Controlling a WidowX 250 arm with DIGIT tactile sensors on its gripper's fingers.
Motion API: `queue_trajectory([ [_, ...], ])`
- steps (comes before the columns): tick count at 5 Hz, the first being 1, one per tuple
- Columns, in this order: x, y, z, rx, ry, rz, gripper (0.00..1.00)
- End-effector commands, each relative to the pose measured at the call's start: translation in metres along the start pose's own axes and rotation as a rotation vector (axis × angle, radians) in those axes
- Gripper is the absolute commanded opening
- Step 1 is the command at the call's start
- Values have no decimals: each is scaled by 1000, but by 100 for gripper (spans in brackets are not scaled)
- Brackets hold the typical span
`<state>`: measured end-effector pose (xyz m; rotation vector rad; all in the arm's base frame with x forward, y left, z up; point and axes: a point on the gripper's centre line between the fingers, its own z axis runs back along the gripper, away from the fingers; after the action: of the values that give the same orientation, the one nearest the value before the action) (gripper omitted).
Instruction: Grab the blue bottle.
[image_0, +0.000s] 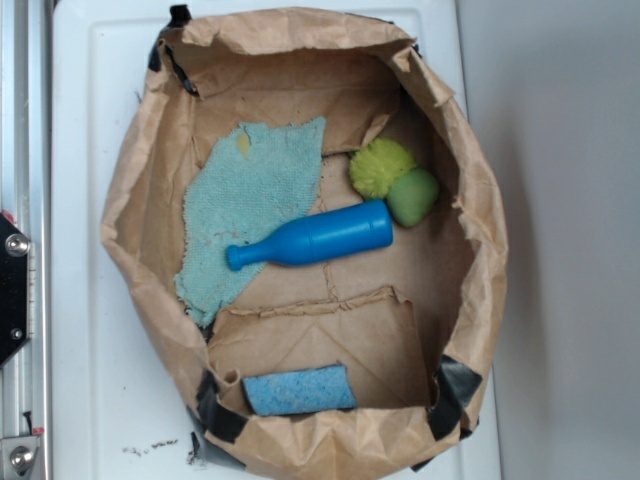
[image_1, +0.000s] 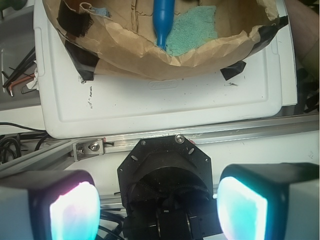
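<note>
The blue bottle lies on its side in the middle of a brown paper bag, neck toward the left, its cap resting on the edge of a teal cloth. The wrist view shows the bottle at the top, cap pointing toward the camera. My gripper is open, its two glowing pads wide apart with nothing between them. It hovers outside the bag, over the robot's black base, well away from the bottle. The exterior view does not show the gripper.
Inside the bag are a yellow-green fuzzy ball, a green ball and a light-blue sponge. The bag sits on a white tray. A metal rail runs along the tray's edge.
</note>
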<state>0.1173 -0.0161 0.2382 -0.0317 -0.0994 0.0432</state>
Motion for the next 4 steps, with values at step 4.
queue_trajectory([
  [4, 53, 1, -19, 91, -113, 35, 100],
])
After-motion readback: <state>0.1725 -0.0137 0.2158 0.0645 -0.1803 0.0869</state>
